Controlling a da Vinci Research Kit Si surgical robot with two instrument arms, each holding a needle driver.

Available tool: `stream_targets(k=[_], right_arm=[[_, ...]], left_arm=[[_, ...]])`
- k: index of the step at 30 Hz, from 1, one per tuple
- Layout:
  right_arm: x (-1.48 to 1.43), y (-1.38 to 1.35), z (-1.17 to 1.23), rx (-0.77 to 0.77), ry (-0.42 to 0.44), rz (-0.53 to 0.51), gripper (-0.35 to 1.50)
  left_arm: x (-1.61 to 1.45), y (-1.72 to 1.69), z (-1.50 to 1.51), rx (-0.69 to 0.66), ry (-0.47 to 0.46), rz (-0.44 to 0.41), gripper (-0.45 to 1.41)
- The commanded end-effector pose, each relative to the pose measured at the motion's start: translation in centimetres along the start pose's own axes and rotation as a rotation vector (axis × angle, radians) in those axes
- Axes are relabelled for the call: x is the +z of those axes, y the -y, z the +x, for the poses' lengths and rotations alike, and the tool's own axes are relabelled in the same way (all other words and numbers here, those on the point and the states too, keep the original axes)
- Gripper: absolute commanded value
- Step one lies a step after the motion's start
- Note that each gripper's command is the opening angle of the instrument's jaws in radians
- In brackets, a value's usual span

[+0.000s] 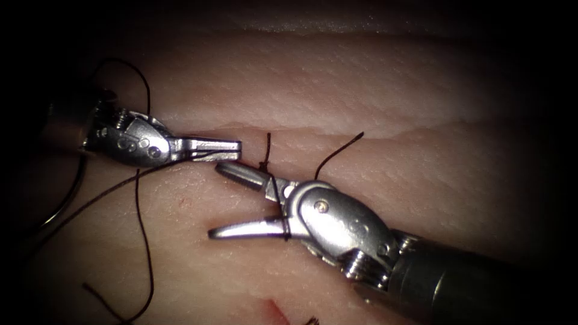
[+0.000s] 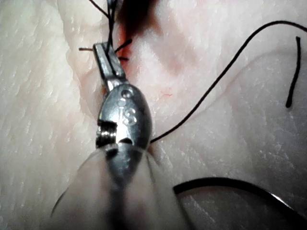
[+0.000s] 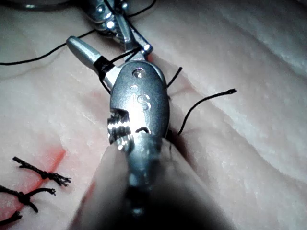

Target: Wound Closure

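Note:
My left tool (image 1: 232, 147) has its jaws shut on the dark thread (image 1: 144, 241), just left of a knot (image 1: 265, 164) at the cut (image 1: 373, 135). My right tool (image 1: 218, 200) comes in from the lower right with its jaws wide open and holds nothing. Thread loops (image 1: 282, 218) are wound around it near the hinge, and these thread loops (image 3: 102, 64) show close up. The curved needle (image 1: 63, 201) lies loose on the tissue at the far left, held by neither tool. That needle (image 2: 230, 184) rests on the surface behind my left tool (image 2: 108, 55).
A free thread tail (image 1: 337, 153) sticks up to the right of the knot. Earlier knotted stitches (image 3: 43, 175) sit along another red cut (image 3: 50, 160). The end of that same cut marks the tissue at the near edge. Slack thread (image 2: 225, 72) curls over the tissue.

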Motion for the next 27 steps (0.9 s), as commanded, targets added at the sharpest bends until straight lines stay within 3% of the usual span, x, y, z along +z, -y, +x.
stream_targets(k=[1,10,13,14,15,27], right_arm=[[0.02,-0.10,0.02,-0.011,-0.011,-0.022,0.69],[-0.11,-0.32,0.06,-0.034,0.006,-0.182,0.69],[-0.16,-0.38,0.02,-0.046,0.034,-0.230,0.61],[-0.19,-0.40,-0.02,-0.056,0.046,-0.252,0.44],[-0.21,-0.41,-0.04,-0.061,0.053,-0.264,0.39],[-0.16,-0.32,-0.46,-0.112,0.219,-0.308,0.39]], left_arm=[[0.09,-0.01,-0.05,0.002,-0.001,0.003,-0.45],[0.18,-0.35,0.16,0.000,-0.028,-0.022,-0.45],[0.19,-0.50,0.27,0.001,-0.034,-0.030,-0.45],[0.20,-0.59,0.33,0.002,-0.035,-0.033,-0.45],[0.21,-0.65,0.37,0.003,-0.036,-0.035,-0.45],[0.40,-0.81,0.81,0.006,-0.056,-0.039,-0.45]])
